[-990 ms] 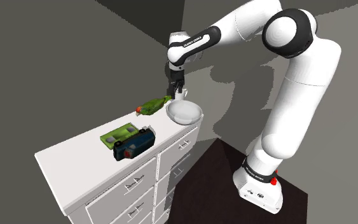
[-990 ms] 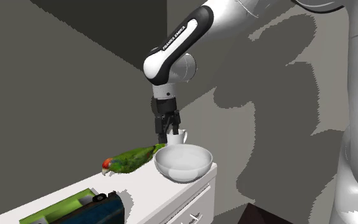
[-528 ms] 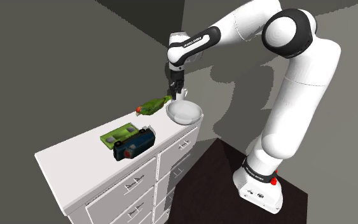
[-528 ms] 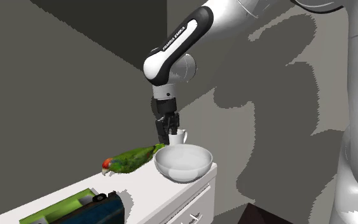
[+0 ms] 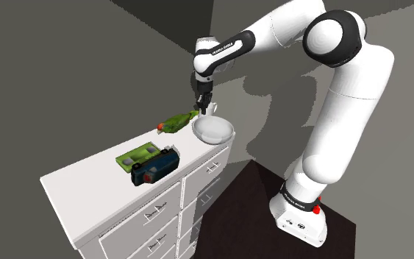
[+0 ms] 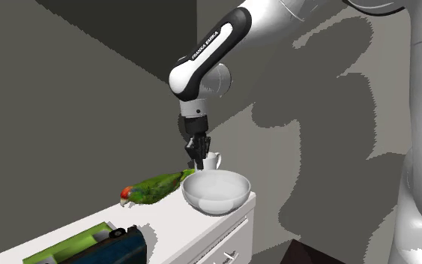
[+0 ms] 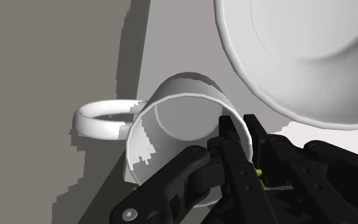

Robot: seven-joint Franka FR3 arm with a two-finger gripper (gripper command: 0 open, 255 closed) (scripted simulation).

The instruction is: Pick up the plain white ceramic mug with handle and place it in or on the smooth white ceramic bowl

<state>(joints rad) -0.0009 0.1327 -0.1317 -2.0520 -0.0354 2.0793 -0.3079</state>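
Observation:
A white mug (image 7: pixel 171 121) with a loop handle stands upright at the far corner of the white cabinet top (image 5: pixel 73 195), right behind the white bowl (image 5: pixel 214 131). In the second exterior view the mug (image 6: pixel 213 160) shows just past the bowl (image 6: pixel 215 191). My black gripper (image 5: pixel 201 110) comes straight down onto the mug (image 5: pixel 212 109) and is shut on its wall. Seen from the wrist, the gripper (image 7: pixel 238 124) has one finger inside the rim and one outside, on the side nearest the bowl (image 7: pixel 311 57). The mug's base still rests on the top.
A green parrot figure (image 5: pixel 176 122) lies beside the mug and bowl. Further along the top are a flat green box (image 5: pixel 140 154) and a dark blue case (image 5: pixel 154 168). Drawers front the cabinet. Grey walls close in behind the corner.
The fingers have drawn together from wide apart and now clamp the mug's wall. The arm, the mug and the bowl have stayed in place.

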